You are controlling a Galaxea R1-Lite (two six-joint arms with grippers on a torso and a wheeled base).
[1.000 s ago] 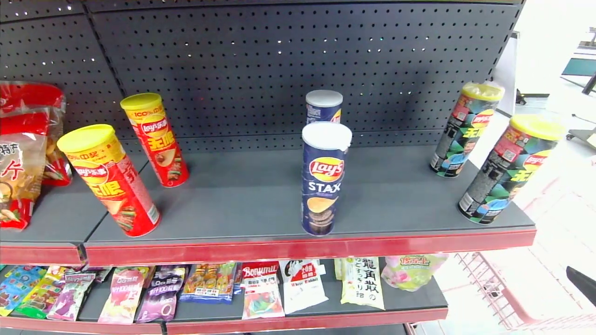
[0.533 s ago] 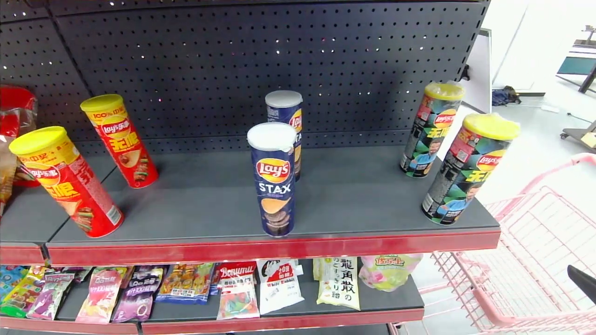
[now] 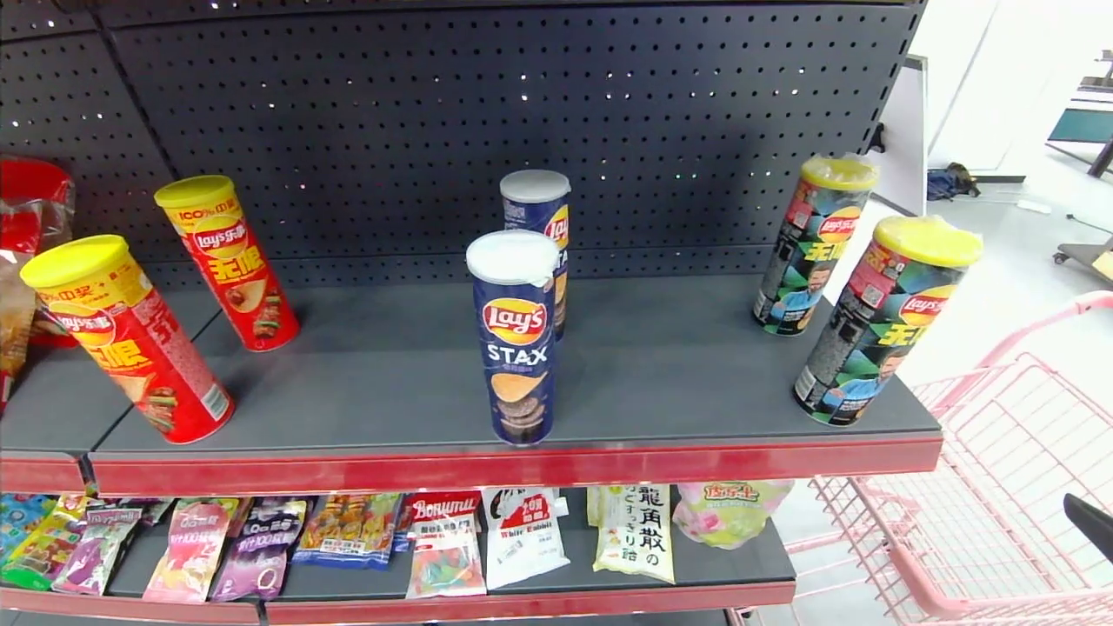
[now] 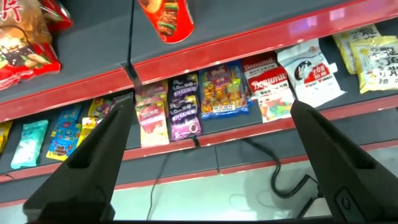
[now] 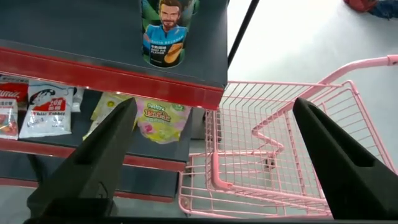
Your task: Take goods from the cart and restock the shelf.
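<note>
1. Shelf (image 3: 391, 365): a grey deck with a red front lip and a pegboard back, with a lower deck under it.
2. Cart (image 3: 1026, 452): pink wire, standing on the floor just beside the shelf's right end, below the level of the upper deck.
3. Left gripper (image 4: 211, 104): fingers spread wide, gripping and touching nothing, facing the lower deck.
4. Right gripper (image 5: 214, 102): fingers likewise spread wide and holding nothing, facing the shelf's right end and the cart.
5. Chip cans, all upright on the upper deck:
   - red cans (image 3: 130, 339) at the left
   - blue cans (image 3: 516, 339) in the middle, one behind the other
   - black-and-green cans (image 3: 883, 322) with yellow lids at the right, the nearer one at the front edge.
6. Snack packets (image 3: 443, 539): in a row along the lower deck.
</note>
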